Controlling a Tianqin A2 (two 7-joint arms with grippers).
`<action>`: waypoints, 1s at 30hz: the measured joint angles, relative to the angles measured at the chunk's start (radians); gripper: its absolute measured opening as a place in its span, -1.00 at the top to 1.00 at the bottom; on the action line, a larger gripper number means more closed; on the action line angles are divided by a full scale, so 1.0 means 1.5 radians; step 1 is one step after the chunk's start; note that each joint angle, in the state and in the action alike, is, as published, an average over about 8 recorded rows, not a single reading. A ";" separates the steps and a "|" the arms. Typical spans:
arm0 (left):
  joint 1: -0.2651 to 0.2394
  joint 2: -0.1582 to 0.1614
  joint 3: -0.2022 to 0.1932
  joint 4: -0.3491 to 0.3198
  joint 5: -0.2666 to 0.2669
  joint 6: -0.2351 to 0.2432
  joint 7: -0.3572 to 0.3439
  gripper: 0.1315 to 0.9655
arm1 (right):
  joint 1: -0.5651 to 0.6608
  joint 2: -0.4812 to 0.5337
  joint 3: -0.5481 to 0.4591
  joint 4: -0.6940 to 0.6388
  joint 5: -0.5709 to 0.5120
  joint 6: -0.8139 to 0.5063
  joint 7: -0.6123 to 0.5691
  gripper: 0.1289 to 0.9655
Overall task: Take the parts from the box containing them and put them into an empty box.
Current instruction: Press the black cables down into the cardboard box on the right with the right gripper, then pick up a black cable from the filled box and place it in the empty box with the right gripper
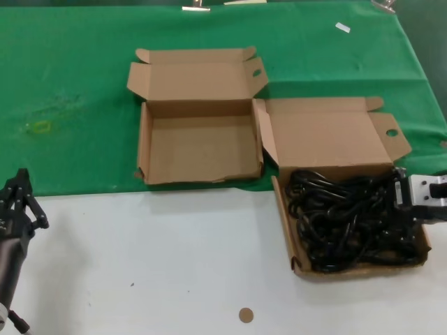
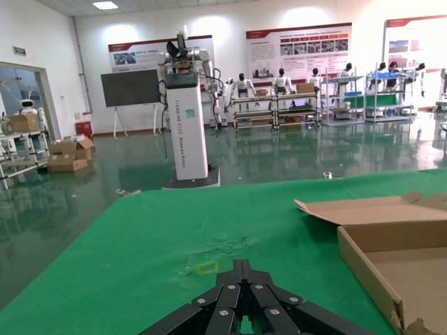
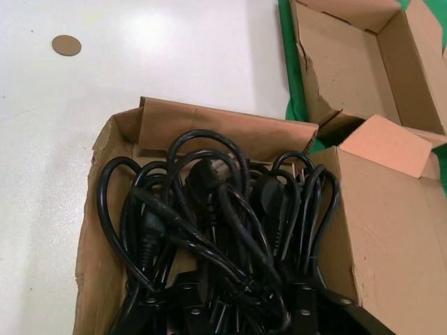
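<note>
The black power cords (image 1: 342,220) lie tangled in the right-hand cardboard box (image 1: 363,269), whose lid stands open behind it. My right gripper (image 1: 392,195) reaches in over that box's right wall. In the right wrist view it (image 3: 244,307) is open, its fingers spread down among the cords (image 3: 209,202) with loops between them. The empty box (image 1: 199,150) stands open to the left on the green cloth and shows in the right wrist view (image 3: 349,63). My left gripper (image 1: 21,183) is parked at the lower left, shut and empty (image 2: 242,269).
A green cloth (image 1: 70,91) covers the far half of the table and bare white tabletop (image 1: 160,258) the near half. A small brown disc (image 1: 245,315) lies on the white top near the front. The empty box's edge (image 2: 363,258) shows in the left wrist view.
</note>
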 joint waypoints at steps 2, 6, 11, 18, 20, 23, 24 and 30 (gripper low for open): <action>0.000 0.000 0.000 0.000 0.000 0.000 0.000 0.97 | 0.002 -0.005 0.003 -0.002 -0.005 -0.005 -0.003 0.20; 0.000 0.000 0.000 0.000 0.000 0.000 0.000 0.97 | 0.005 -0.012 0.008 -0.004 -0.012 -0.015 -0.007 0.42; 0.000 0.000 0.000 0.000 0.000 0.000 0.000 0.97 | 0.007 -0.014 0.013 -0.002 -0.023 -0.027 -0.003 0.61; 0.000 0.000 0.000 0.000 0.000 0.000 0.000 0.97 | 0.005 -0.007 0.022 0.012 -0.036 -0.046 0.011 0.79; 0.000 0.000 0.000 0.000 0.000 0.000 0.000 0.97 | 0.006 -0.003 0.026 0.019 -0.038 -0.052 0.016 0.79; 0.000 0.000 0.000 0.000 0.000 0.000 0.000 0.97 | 0.010 0.002 0.033 0.029 -0.040 -0.062 0.025 0.79; 0.000 0.000 0.000 0.000 0.000 0.000 0.000 0.97 | 0.012 0.003 0.035 0.033 -0.040 -0.066 0.029 0.79; 0.000 0.000 0.000 0.000 0.000 0.000 0.000 0.97 | 0.037 0.010 0.048 0.052 -0.038 -0.097 0.058 0.81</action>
